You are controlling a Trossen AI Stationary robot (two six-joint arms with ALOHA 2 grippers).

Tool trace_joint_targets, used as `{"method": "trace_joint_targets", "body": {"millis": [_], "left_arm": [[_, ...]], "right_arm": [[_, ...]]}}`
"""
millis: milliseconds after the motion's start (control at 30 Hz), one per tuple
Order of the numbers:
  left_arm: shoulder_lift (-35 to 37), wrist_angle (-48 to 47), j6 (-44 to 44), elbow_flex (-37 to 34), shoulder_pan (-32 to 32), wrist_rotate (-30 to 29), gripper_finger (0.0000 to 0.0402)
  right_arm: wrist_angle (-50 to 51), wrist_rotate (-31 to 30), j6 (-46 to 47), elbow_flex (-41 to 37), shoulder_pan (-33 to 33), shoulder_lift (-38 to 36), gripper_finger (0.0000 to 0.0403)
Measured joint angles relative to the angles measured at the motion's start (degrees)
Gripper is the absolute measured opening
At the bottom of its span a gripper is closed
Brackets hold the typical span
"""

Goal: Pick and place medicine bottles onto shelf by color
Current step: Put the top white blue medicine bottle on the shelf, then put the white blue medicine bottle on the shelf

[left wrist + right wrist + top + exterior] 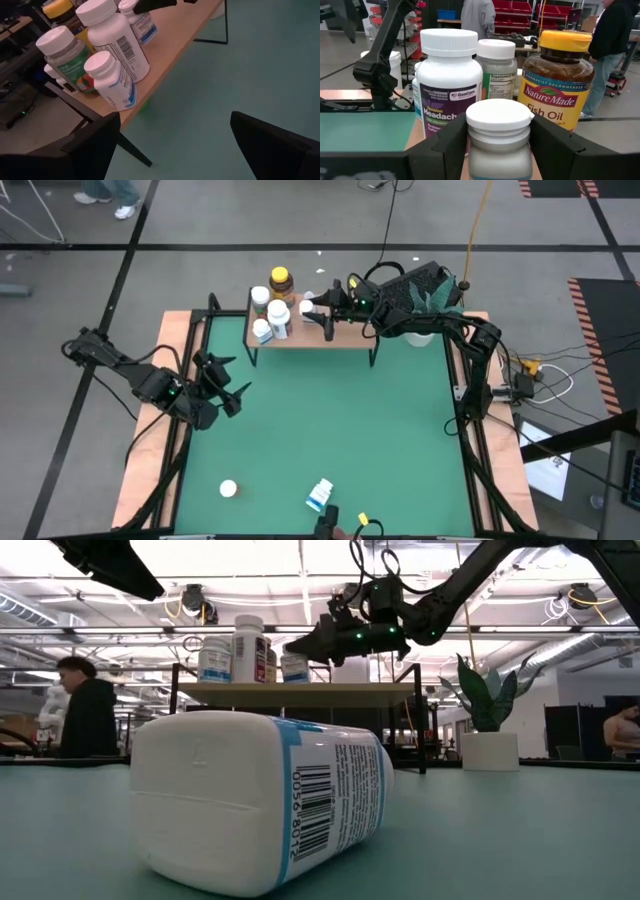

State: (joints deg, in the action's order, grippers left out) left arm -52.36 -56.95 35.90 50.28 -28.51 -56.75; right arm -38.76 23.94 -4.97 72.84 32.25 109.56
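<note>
Right wrist view: right gripper [499, 145] clamps a white-capped bottle [499, 132] over the shelf [345, 332]

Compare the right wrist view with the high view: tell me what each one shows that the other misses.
Only the right wrist view: the amber bottle's Fish Oil label. Only the high view: the left gripper open over the green mat, and one bottle lying near its front edge. Both: bottles clustered on the shelf.
</note>
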Motion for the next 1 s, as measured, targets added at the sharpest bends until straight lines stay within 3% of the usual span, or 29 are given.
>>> {"method": "trace_joint_targets", "body": {"millis": [300, 633, 1000], "left_arm": [[0.0, 0.0, -0.02, 0.0, 0.0, -0.22, 0.0381], [0.0, 0.0, -0.09, 0.0, -0.01, -0.26, 0.0381], [0.0, 0.0, 1.46, 0.0, -0.01, 0.4, 0.0381]], "right_arm": [[0.81, -2.05, -0.42, 0.0, -0.04, 0.0, 0.0243], [2.35, -2.86, -4.63, 0.0, -0.32, -1.7, 0.0251], [23.84, -2.79, -12.84, 0.04, -3.88, -12.18, 0.025]]}}
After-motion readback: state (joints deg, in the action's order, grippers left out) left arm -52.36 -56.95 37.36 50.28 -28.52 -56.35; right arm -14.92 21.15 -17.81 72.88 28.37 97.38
